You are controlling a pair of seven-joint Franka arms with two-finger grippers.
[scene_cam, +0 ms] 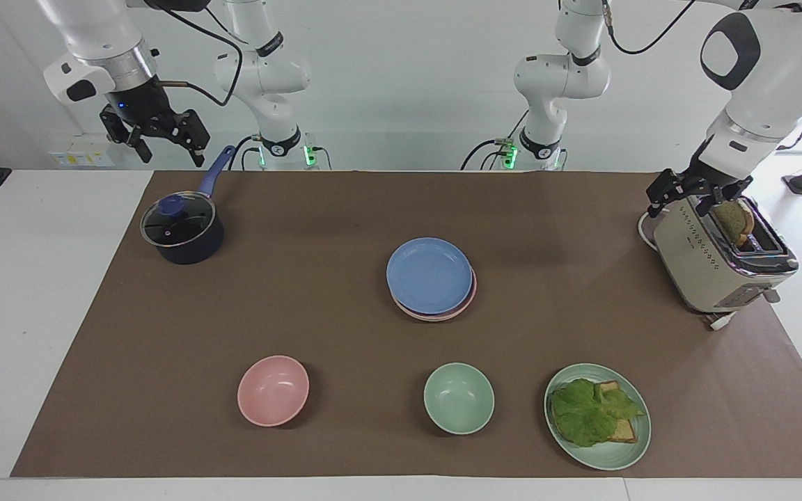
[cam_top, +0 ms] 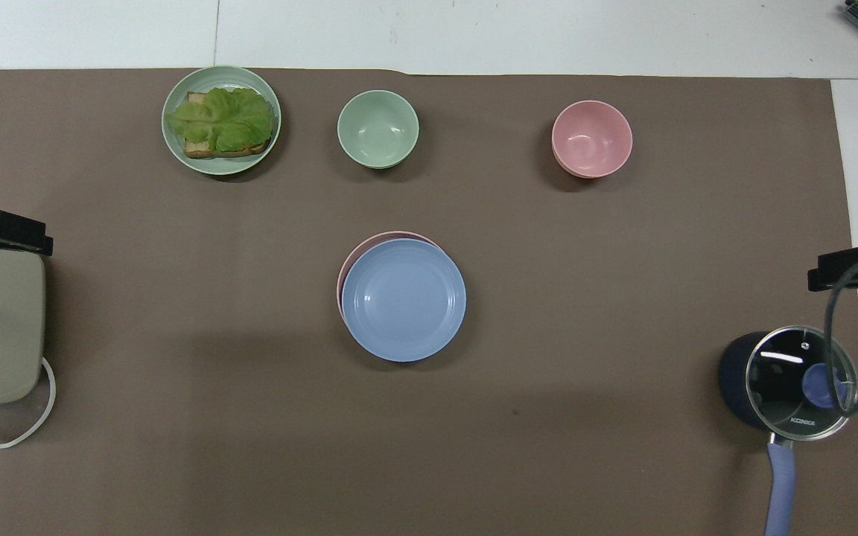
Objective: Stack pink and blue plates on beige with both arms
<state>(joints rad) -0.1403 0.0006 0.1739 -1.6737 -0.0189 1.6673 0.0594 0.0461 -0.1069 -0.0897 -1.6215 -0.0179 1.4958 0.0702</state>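
The blue plate lies in the middle of the brown mat, on top of the pink plate, of which only a rim sliver shows. No beige plate can be made out; anything under the stack is hidden. My right gripper hangs open and empty in the air beside the pot, at the right arm's end. Above the toaster at the other end of the table, my left gripper is open too, holding nothing. Both are well apart from the plates.
A dark lidded pot with a blue handle stands at the right arm's end, a beige toaster with bread at the left arm's end. Farther from the robots lie a pink bowl, a green bowl and a green plate with a lettuce sandwich.
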